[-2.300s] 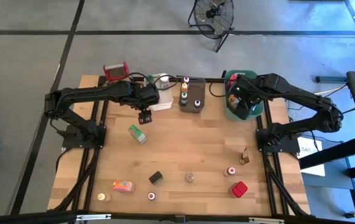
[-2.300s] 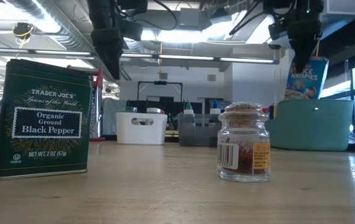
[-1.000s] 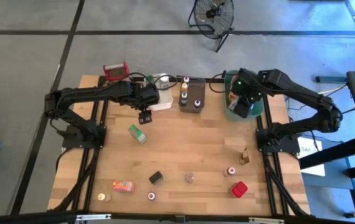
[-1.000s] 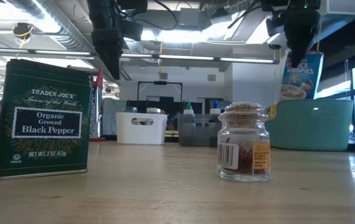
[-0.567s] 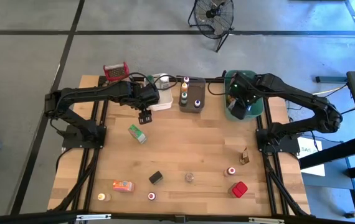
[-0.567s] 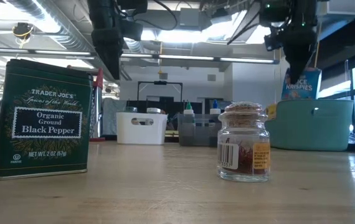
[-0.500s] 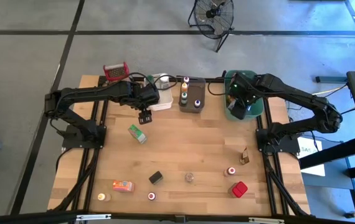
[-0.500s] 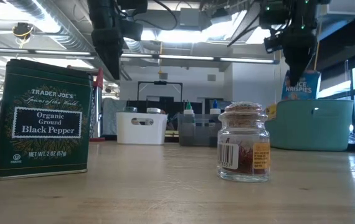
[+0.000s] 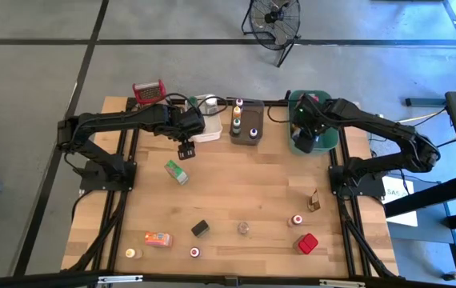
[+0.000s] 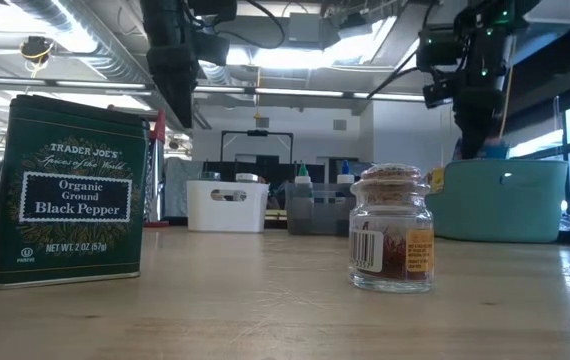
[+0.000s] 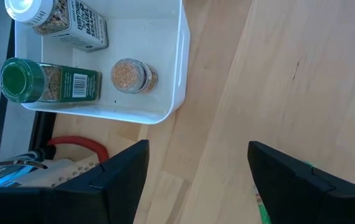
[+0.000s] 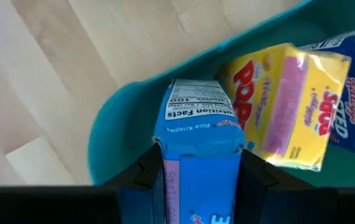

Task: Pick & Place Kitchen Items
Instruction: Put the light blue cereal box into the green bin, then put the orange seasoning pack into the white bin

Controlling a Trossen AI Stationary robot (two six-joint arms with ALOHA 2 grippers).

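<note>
Right gripper (image 12: 197,180): fingers clamped on the blue Rice Krispies box (image 12: 199,149), held inside the teal tub (image 12: 112,149), beside a yellow Pops box (image 12: 283,106). Left gripper (image 11: 196,180): fingers spread, empty, hovering over bare table beside the white tub (image 11: 174,68).

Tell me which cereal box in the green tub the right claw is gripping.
The blue Rice Krispies box, clamped between the right claw fingers over the green tub. The yellow Pops box lies loose beside it.
</note>
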